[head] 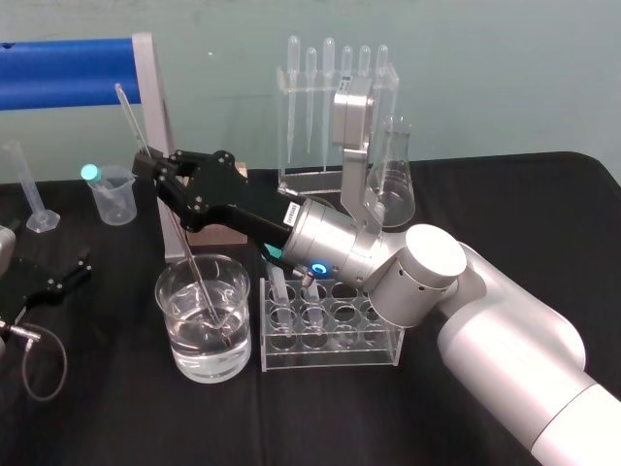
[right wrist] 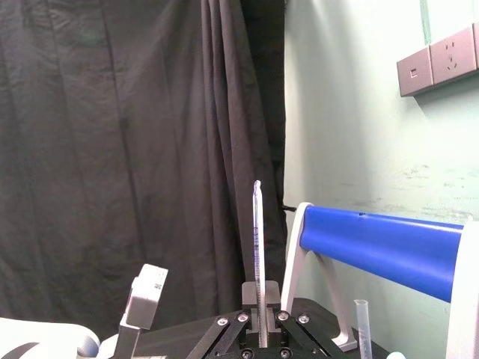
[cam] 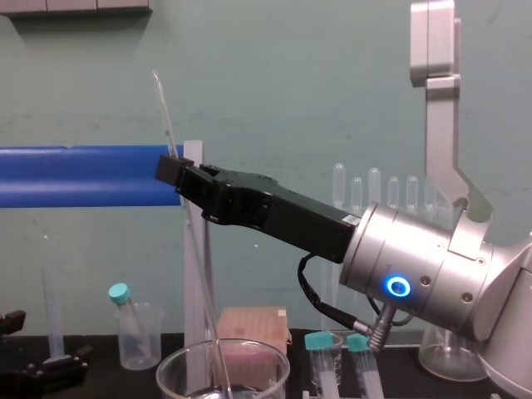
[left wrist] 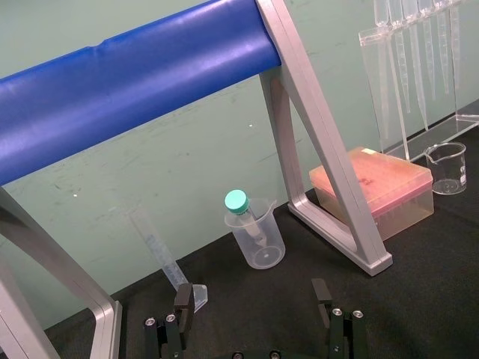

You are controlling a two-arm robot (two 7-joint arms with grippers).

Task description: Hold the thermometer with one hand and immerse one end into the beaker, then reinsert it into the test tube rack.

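While the thermometer (head: 139, 131) stands tilted in the right gripper (head: 160, 175), its lower end is already down in the water of the beaker (head: 170, 340) — so the dip, as I judge it, is made or as good as made. The jaws are clamped on the rod well above the beaker's rim, with a long stretch of glass sticking up past them (my right wrist view has it pinched squarely in the grip). What's left is the second half: lift the rod clear of the rim, carry it across to the test tube rack (head: 330, 349), which sits just beside the beaker on the robot's right, and lower it into a free hole — none of that is begun. The left gripper (left wrist: 252, 299) sits parked at the table's left, jaws apart and empty.
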